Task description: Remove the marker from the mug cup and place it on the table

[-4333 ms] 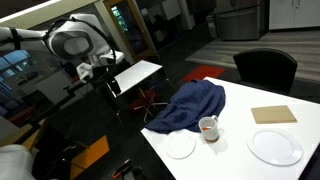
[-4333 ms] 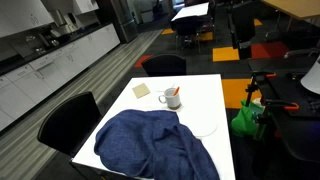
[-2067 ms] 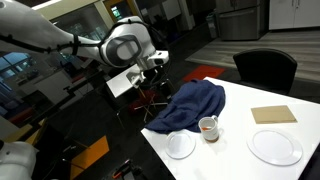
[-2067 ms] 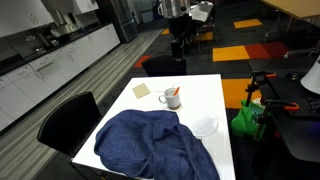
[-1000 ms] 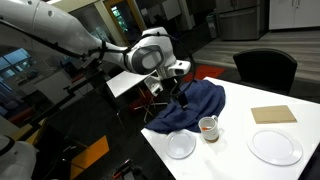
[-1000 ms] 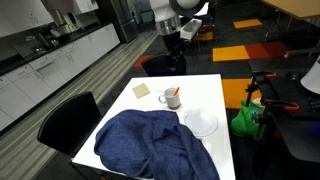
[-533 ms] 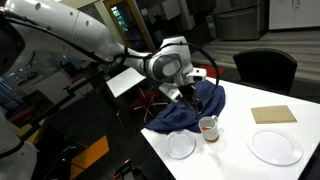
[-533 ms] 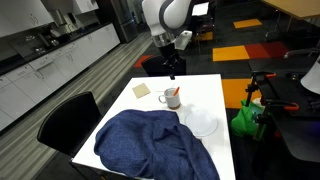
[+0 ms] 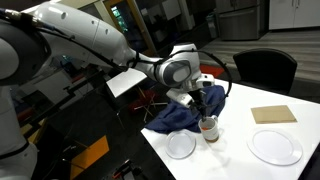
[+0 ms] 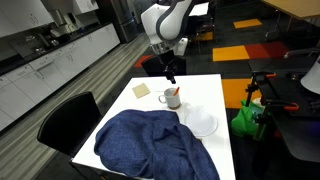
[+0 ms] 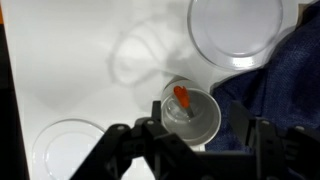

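A big white table (image 9: 235, 150) holds everything. A blue cloth (image 9: 170, 118) lies in a heap on its far left part. The mug cup (image 9: 209, 129) stands just beside the cloth. A small plate (image 9: 181, 146) sits near the left front edge, close to the mug cup. A big plate (image 9: 274, 147) lies to the right. A tan square (image 9: 273, 114) lies behind the big plate.

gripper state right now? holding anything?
Gripper: open, holding nothing. It hovers above the mug cup, and the marker stands in the cup, ungrasped.
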Motion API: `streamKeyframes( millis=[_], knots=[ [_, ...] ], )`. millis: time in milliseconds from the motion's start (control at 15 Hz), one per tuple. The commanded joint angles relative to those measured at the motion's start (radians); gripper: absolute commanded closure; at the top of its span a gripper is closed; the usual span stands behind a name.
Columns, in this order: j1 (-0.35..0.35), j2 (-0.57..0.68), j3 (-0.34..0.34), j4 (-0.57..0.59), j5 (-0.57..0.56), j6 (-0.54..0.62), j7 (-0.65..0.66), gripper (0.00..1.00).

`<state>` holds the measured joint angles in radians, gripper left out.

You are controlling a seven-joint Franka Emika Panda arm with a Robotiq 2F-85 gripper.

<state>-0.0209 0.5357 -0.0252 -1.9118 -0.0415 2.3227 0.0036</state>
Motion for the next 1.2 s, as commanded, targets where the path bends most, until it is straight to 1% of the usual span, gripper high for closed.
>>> streamKeyframes(
  millis=[0, 333, 467, 667, 733, 800, 867, 1067, 1133],
  knots=[
    [0.002, 0.061, -0.006, 0.067, -0.028, -0.051, -0.041, 0.32],
    [0.005, 0.127, -0.005, 0.117, -0.055, -0.077, -0.049, 0.46],
    [0.006, 0.147, -0.003, 0.133, -0.059, -0.085, -0.057, 0.49],
    [0.009, 0.174, -0.004, 0.158, -0.063, -0.094, -0.059, 0.50],
    [0.010, 0.181, -0.004, 0.166, -0.065, -0.100, -0.059, 0.52],
    [0.010, 0.188, -0.005, 0.174, -0.066, -0.104, -0.059, 0.52],
    [0.010, 0.195, -0.005, 0.181, -0.066, -0.108, -0.058, 0.53],
    [0.009, 0.212, -0.004, 0.203, -0.066, -0.120, -0.058, 0.53],
    [0.009, 0.218, -0.005, 0.211, -0.065, -0.124, -0.058, 0.55]
  ],
)
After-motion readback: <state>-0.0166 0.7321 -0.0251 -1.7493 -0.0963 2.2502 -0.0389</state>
